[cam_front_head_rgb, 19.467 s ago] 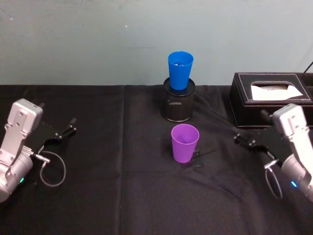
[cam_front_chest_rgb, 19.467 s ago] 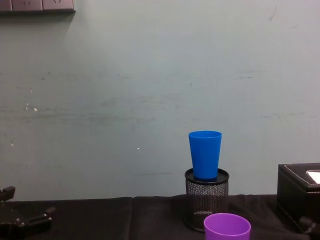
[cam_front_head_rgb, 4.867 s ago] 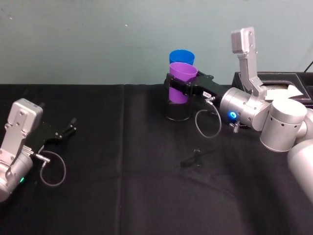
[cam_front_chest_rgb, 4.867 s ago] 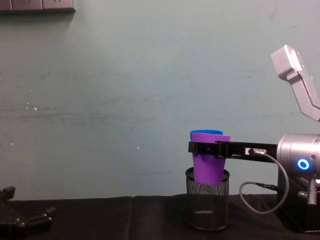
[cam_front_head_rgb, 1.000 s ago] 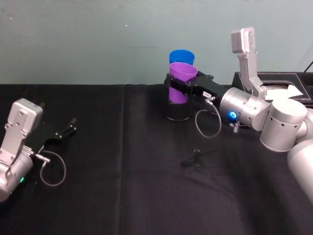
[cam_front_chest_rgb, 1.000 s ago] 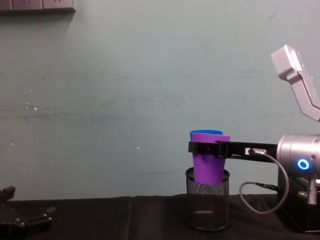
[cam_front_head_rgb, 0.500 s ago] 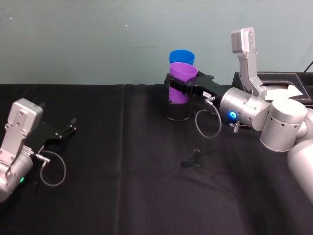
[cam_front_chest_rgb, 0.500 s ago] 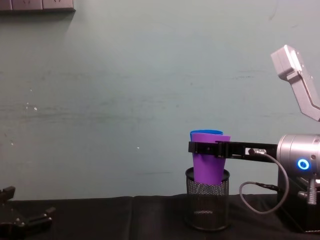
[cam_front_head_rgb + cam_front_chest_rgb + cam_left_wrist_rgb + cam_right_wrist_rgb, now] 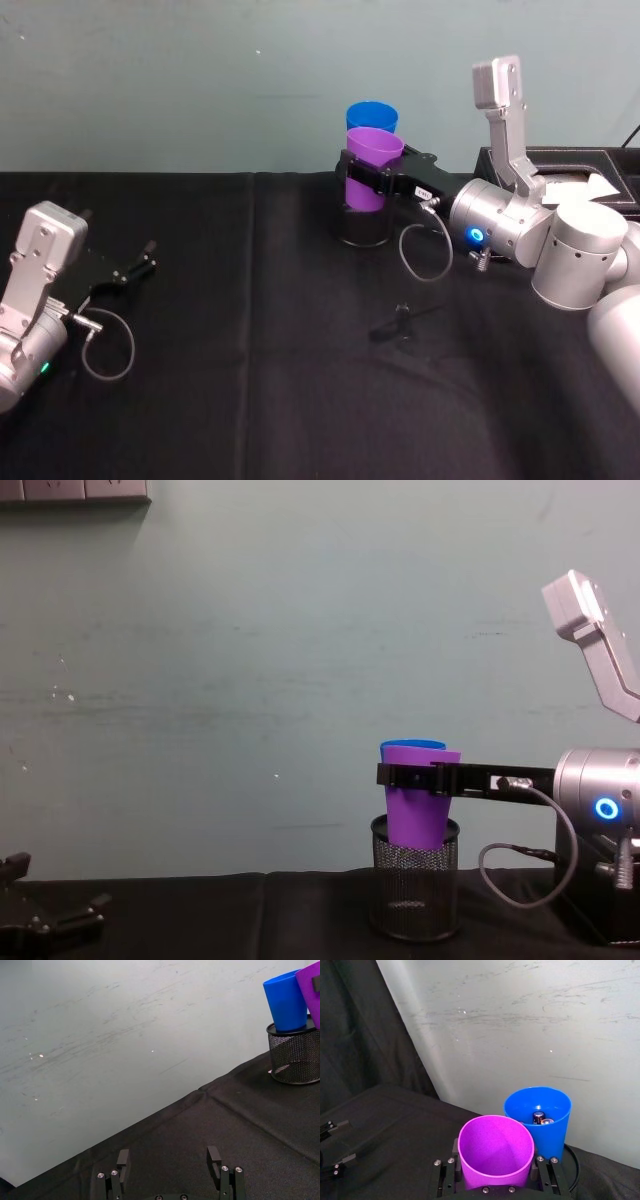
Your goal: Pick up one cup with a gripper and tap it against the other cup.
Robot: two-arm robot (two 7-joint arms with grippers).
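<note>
My right gripper is shut on the purple cup just below its rim and holds it up off the cloth. The purple cup sits right against the near side of the blue cup, which stands on the black wire-mesh holder. In the right wrist view the purple cup sits between the fingers, rim against the blue cup, which has batteries inside. From the chest, the purple cup hides most of the blue cup. My left gripper rests open at the far left.
A black tissue box stands at the back right, behind my right arm. A small dark object lies on the black cloth in front of the holder. A cable loop hangs by the left arm.
In the earliest frames the purple cup stood on the cloth and my right arm was parked; now it is held up beside the blue cup. Nothing has moved in the last seconds.
</note>
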